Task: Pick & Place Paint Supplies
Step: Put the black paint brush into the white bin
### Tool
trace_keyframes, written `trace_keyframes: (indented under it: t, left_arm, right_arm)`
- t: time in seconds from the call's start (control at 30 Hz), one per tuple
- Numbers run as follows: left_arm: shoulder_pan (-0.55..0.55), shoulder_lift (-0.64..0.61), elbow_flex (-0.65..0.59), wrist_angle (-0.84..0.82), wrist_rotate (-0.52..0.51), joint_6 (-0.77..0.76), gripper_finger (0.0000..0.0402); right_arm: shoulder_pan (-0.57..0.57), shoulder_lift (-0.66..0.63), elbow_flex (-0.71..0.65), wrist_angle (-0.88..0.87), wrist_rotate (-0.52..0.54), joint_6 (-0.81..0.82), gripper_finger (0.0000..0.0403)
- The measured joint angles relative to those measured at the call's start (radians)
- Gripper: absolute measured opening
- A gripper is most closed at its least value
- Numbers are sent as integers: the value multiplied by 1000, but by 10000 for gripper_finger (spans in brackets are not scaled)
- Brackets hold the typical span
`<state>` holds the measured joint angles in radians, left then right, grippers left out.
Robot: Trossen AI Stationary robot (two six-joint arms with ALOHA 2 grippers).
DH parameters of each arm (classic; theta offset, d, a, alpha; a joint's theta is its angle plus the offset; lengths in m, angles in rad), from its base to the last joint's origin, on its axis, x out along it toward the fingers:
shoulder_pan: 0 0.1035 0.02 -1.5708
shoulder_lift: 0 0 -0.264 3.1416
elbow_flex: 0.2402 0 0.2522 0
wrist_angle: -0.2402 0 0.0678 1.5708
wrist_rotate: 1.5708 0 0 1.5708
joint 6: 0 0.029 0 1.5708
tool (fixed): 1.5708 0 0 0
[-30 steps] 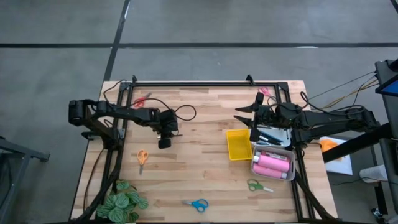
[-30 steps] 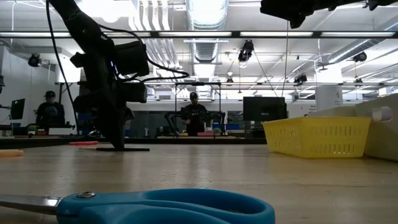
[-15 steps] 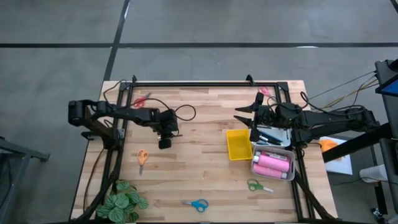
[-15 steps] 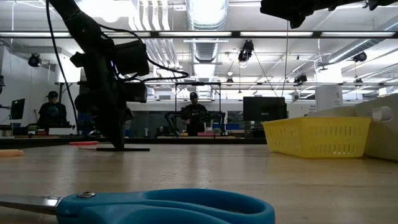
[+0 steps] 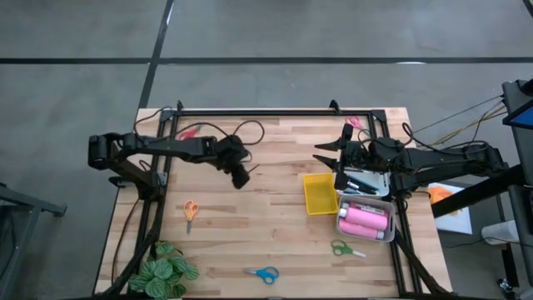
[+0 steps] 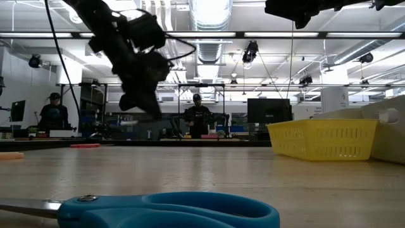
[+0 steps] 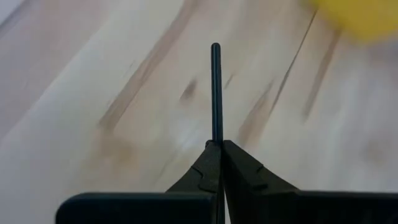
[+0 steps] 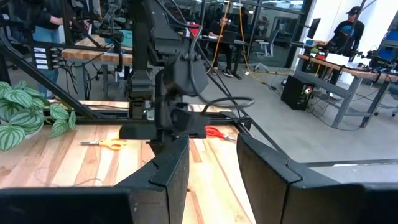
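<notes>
Left pincer [image 5: 242,178] gripping thin brush [image 7: 215,93], yellow tray [image 5: 320,193] near

Dark jointed arms, apparently black-cabled

High view: overhead, facing straight down, taking in the whole table [image 5: 266,225] and floor around it. Low view: at surface level by the near edge, facing level across into the room, blue scissors [image 6: 164,212] close before the lens. Left wrist view: close above the wood, looking along a thin brush [image 7: 216,93]. Right wrist view: faces across the table toward the left arm [image 8: 165,81]. Both high and low views share the yellow tray [image 5: 319,193].
</notes>
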<state>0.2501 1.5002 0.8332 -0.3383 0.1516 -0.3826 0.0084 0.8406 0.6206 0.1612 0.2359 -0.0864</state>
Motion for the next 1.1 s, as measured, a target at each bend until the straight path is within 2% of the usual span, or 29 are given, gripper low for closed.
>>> trace_keyframes:
  t: [0.1, 0.2, 0.33, 0.43, 0.7, 1.1]
  left_arm:
    - [-1, 4, 28, 51, -4, -145, 9]
    - [0, 5, 31, 158, -55, -295, 9]
    - [0, 20, 29, 228, -115, -569, 9]
    - [0, 54, 28, 284, -127, -695, 9]
    - [-28, 224, 44, 553, -84, -850, 9]
    - [-72, 518, 352, 515, -21, -848, 10]
  right_arm:
    - [0, 0, 0, 0, 0, 0, 134]
    - [0, 0, 0, 0, 0, 0, 134]
    - [0, 0, 0, 0, 0, 0, 134]
    - [0, 0, 0, 0, 0, 0, 134]
    - [0, 0, 0, -8, 0, 0, 134]
    - [0, 0, 1, -27, 0, 0, 134]
